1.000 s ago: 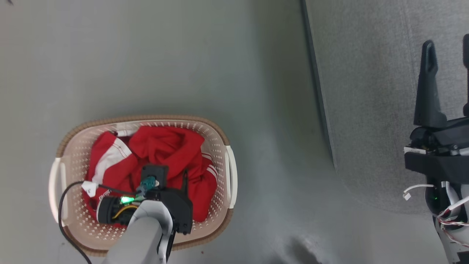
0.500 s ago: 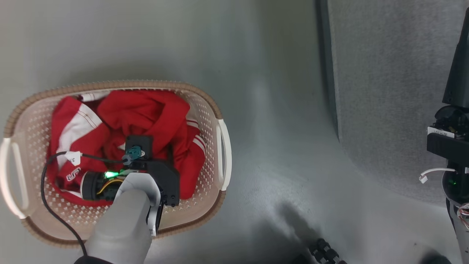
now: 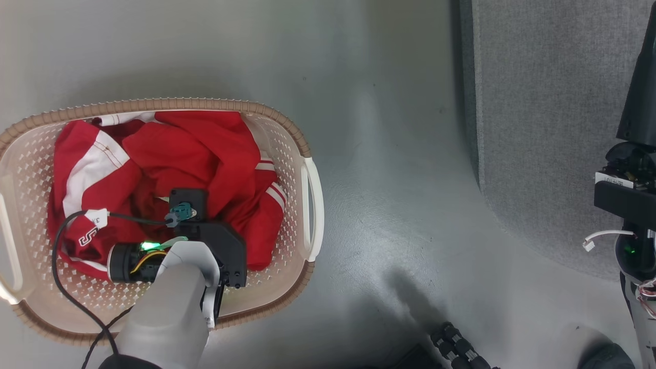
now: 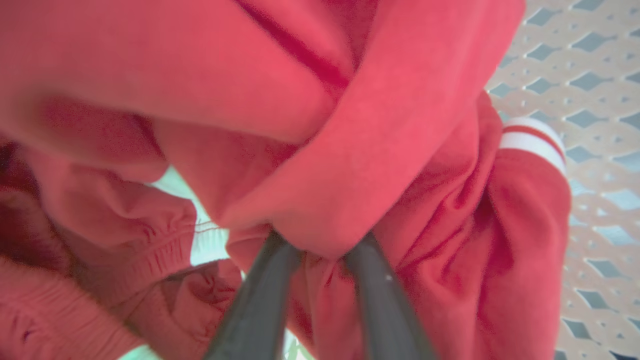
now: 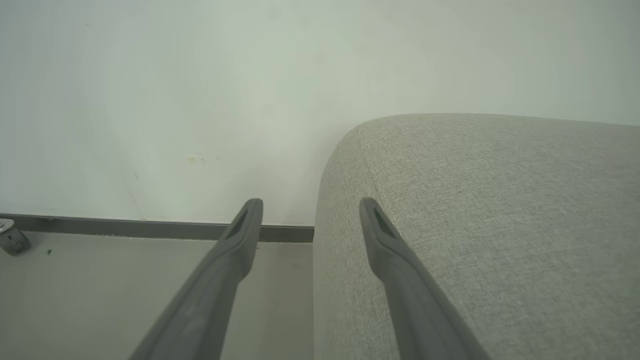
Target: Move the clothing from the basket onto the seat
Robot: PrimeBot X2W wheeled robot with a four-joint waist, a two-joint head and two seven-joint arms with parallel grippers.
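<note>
Clothing (image 3: 205,148): bright red, crumpled, white stripes and cuffs, white logo; heaped in basket (image 3: 179,103), left of frame. Left gripper (image 4: 322,247): fingertips buried under a red fold, grip unclear. Right gripper (image 5: 311,205): jaws spread.

Clothing (image 3: 205,148) soft cloth; basket (image 3: 284,154) perforated plastic, probably.

Floor (image 3: 389,128): smooth, pale grey, glossy sheen, soft shadows.
Wall (image 5: 200,75): plain off-white, faintly marked low down.
Skirting (image 5: 125,228): dark grey strip where wall meets floor.

Left gripper (image 4: 322,245) narrower around clothing (image 4: 350,125)
</note>
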